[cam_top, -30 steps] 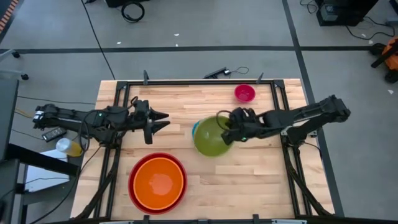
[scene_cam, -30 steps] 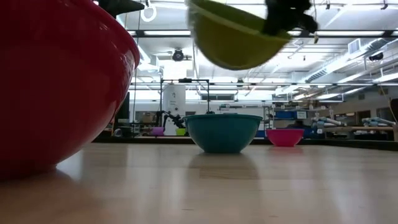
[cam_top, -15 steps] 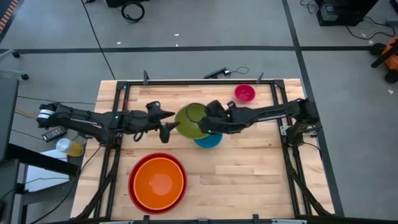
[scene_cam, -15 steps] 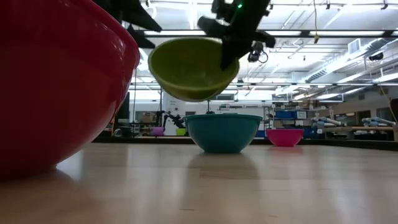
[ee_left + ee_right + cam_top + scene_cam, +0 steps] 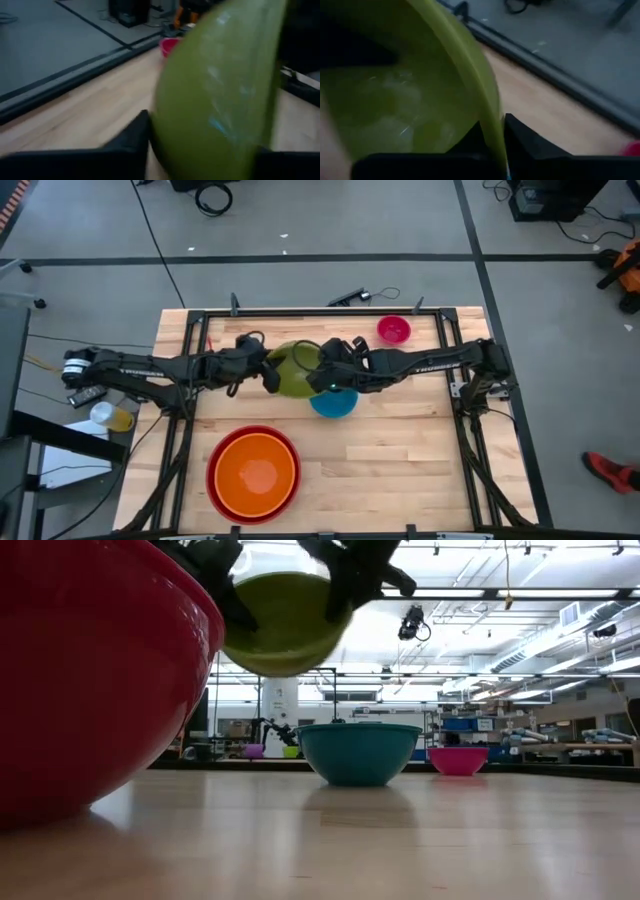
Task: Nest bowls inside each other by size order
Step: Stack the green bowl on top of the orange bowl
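Observation:
The lime green bowl [image 5: 293, 370] hangs in the air above the table's middle, also seen in the low view [image 5: 280, 630]. My right gripper [image 5: 325, 370] is shut on its right rim. My left gripper [image 5: 268, 370] is open at the bowl's left side, with the bowl's wall [image 5: 215, 100] between its fingers; I cannot tell whether it touches. The blue bowl [image 5: 335, 402] stands on the table just below and to the right. The pink bowl [image 5: 393, 330] stands at the far right. The orange bowl [image 5: 253, 470] sits inside the red bowl [image 5: 211, 480] near the front. My right gripper pinches the lime green bowl's rim [image 5: 492, 125] between its two fingers, one finger [image 5: 465, 145] inside the bowl and one outside. The fingers come slanting down from the table's right. The bowl is lifted clear of the table, its opening roughly up.
The red bowl [image 5: 90, 670] looms close at the low view's left. The blue bowl [image 5: 358, 752] and the pink bowl [image 5: 457, 760] stand behind it on the wood top. Black rails frame the table's far and side edges.
My right gripper has carried the lime green bowl toward the table's left and far edge, past the blue bowl, and the bowl has come from tilted to more level. My left gripper has reached toward the right and now stands about the bowl's left wall.

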{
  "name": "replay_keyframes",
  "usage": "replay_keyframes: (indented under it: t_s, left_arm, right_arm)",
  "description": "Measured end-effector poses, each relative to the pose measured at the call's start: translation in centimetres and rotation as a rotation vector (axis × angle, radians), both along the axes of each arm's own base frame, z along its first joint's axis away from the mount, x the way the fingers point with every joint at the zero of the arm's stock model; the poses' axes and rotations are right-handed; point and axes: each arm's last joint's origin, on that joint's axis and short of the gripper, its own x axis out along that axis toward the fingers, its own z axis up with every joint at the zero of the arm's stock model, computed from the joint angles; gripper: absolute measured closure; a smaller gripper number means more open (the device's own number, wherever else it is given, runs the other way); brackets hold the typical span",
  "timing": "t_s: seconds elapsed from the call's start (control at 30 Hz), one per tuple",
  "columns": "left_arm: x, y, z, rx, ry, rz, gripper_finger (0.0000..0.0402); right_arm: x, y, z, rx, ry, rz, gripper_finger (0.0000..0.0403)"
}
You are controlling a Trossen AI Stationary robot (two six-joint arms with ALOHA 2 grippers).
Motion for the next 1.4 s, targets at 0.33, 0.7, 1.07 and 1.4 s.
replay_keyframes:
  t_s: [0.33,0.7,1.07,1.4]
  left_arm:
    - [-2.2,-0.3,2.0,-0.147,0.107,-0.076,0.0363]
    - [-3.6,-0.3,4.4,-0.167,0.337,-0.158,0.0372]
    - [-3.0,-5.8,3.4,-0.371,0.441,-0.824,0.0371]
    - [0.1,-9.4,-1.2,-0.314,0.679,-0.675,0.0343]
  right_arm:
    - [-1.3,0.0,2.8,0.252,-0.118,0.152,0.0186]
    - [-0.1,2.5,8.8,0.298,-0.575,0.725,0.0132]
    - [-3.9,0.7,5.2,0.290,-0.092,0.284,0.0142]
    - [-5.6,-0.7,-2.5,0.336,0.216,0.111,0.0142]
